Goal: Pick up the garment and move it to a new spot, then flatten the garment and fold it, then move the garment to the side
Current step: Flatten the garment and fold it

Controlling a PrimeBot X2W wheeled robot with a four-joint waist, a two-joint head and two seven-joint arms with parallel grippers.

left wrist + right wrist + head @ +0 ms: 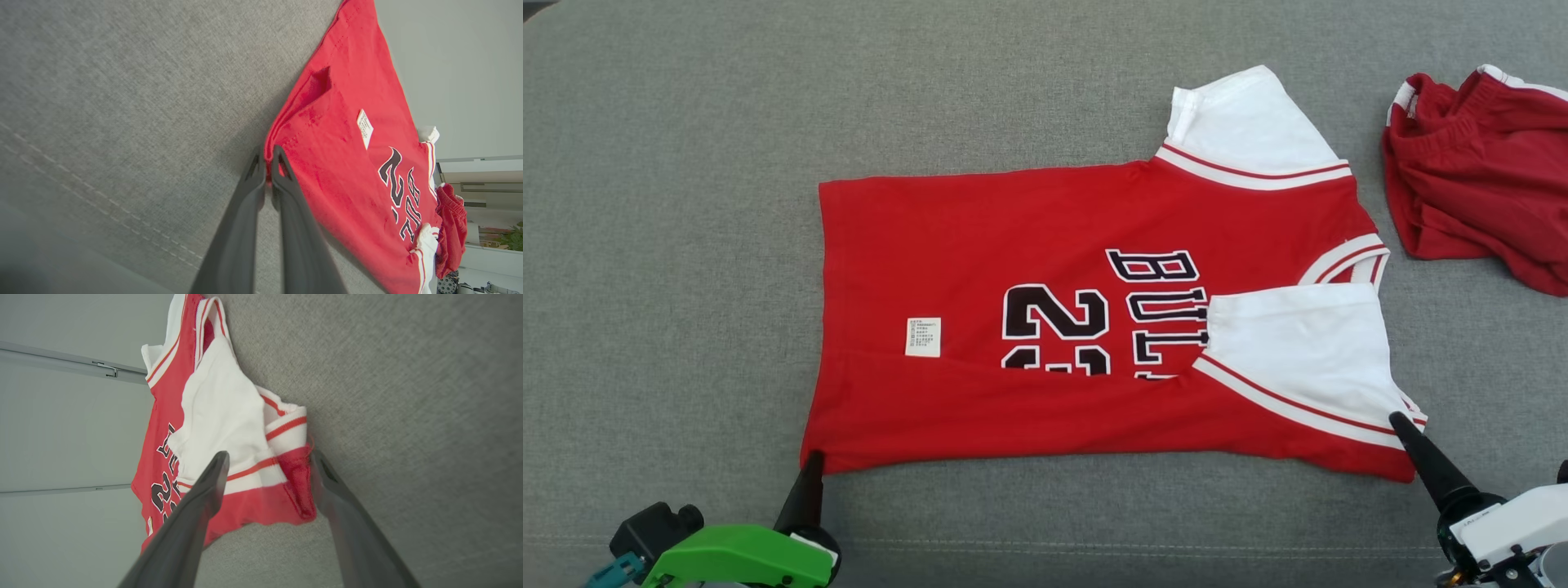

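The garment is a red jersey with white sleeves and black lettering, lying flat on the grey cushion, its near long edge folded over the print. My left gripper is at the near left hem corner. In the left wrist view its fingers are pressed together on the edge of the red hem. My right gripper is at the near right shoulder corner. In the right wrist view it stands open, its two fingers either side of the red and white corner.
A crumpled pair of red shorts lies at the far right, close to the jersey's collar, and also appears in the left wrist view. A stitched seam runs along the cushion's near edge. Bare grey fabric lies to the left and behind.
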